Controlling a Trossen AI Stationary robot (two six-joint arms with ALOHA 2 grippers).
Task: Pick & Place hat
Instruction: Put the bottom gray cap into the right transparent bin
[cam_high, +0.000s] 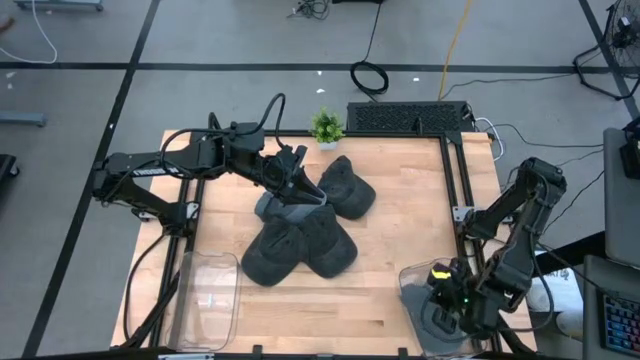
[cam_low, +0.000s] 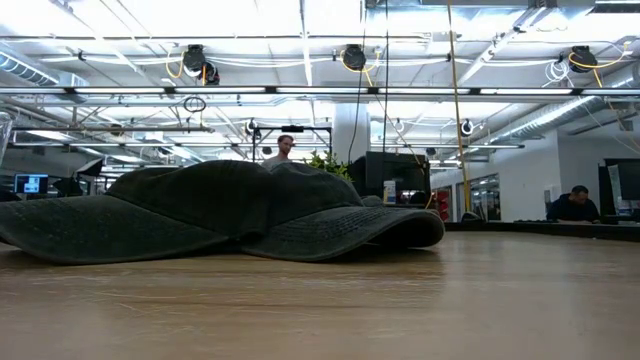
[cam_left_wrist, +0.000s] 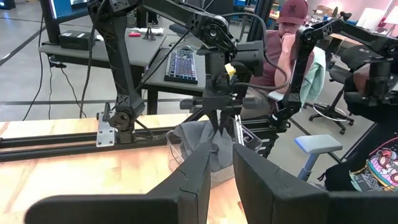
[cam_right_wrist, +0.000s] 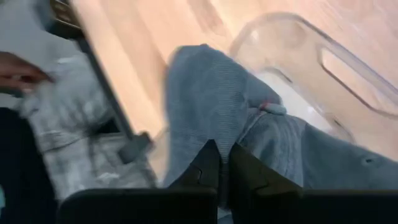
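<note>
- Hat, grey (cam_right_wrist: 211, 106), pinched between the right gripper (cam_high: 443, 297) fingers, hanging partly inside the clear bin (cam_high: 412, 283) at the table's near right corner; right wrist view shows the cloth bunched over the bin rim.
- Second clear bin (cam_high: 208, 298) sits at the near left corner of the table (cam_high: 410, 200).
- Pile of dark caps (cam_high: 305, 240) lies mid-table, several overlapping, brims touching; low view shows two of them (cam_low: 230, 210) flat on the wood.
- Left gripper (cam_high: 300, 188) is over the far side of the pile, fingers (cam_left_wrist: 193, 180) pressed nearly together with a thin slit between them, nothing visibly held.
- One lighter grey cap (cam_high: 283, 211) lies just beneath the left gripper, touching the dark ones.
- Small green plant (cam_high: 326, 126) stands at the far edge of the table, just beyond the pile.
- Black keyboard-like panel (cam_high: 408, 117) beside the plant at the far right edge.
- Beyond the table: a seated person (cam_low: 575, 205) at a desk, and another person in a red cap (cam_left_wrist: 297, 18) behind the right arm.
</note>
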